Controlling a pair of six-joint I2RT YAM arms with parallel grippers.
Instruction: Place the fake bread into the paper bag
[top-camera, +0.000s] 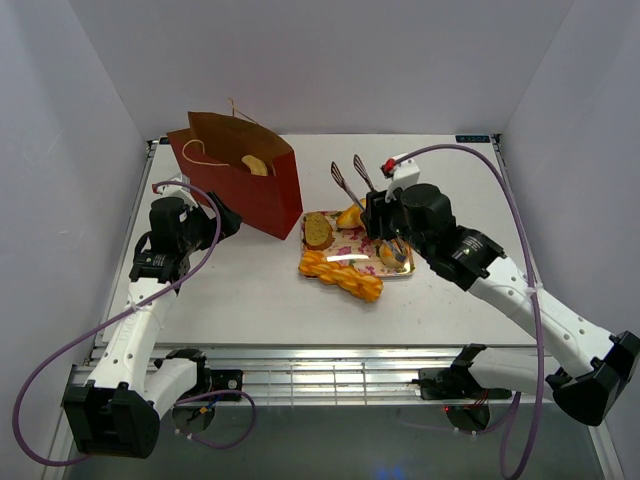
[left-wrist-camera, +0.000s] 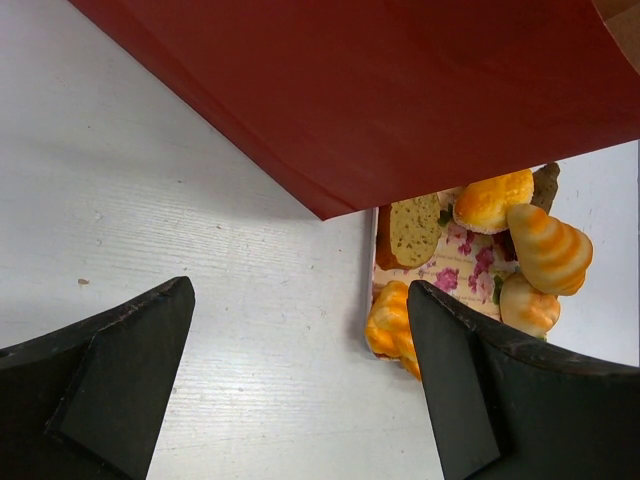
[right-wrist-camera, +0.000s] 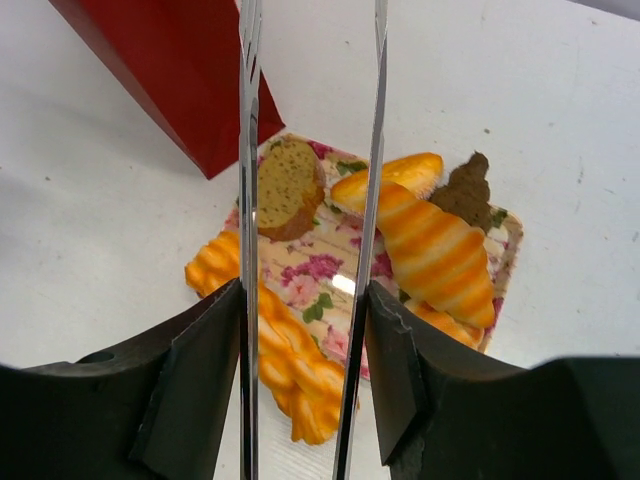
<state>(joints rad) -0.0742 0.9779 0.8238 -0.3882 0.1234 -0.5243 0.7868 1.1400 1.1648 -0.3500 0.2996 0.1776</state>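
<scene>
The dark red paper bag (top-camera: 245, 185) stands open at the back left with one pastry (top-camera: 256, 165) inside; it also shows in the left wrist view (left-wrist-camera: 400, 90). Fake bread lies on the floral tray (top-camera: 345, 243): a toast slice (right-wrist-camera: 288, 185), a striped croissant (right-wrist-camera: 435, 250), a brown pastry (right-wrist-camera: 465, 188) and a twisted loaf (right-wrist-camera: 285, 370) hanging over the tray's near edge. My right gripper (right-wrist-camera: 305, 330) is part open around metal tongs (right-wrist-camera: 248, 150), whose arms stand apart and empty above the tray. My left gripper (left-wrist-camera: 300, 340) is open and empty beside the bag's near corner.
White walls close in the table on three sides. The tray sits just right of the bag (right-wrist-camera: 180, 70), almost touching it. The tong tips (top-camera: 350, 178) reach toward the back of the table, beyond the tray.
</scene>
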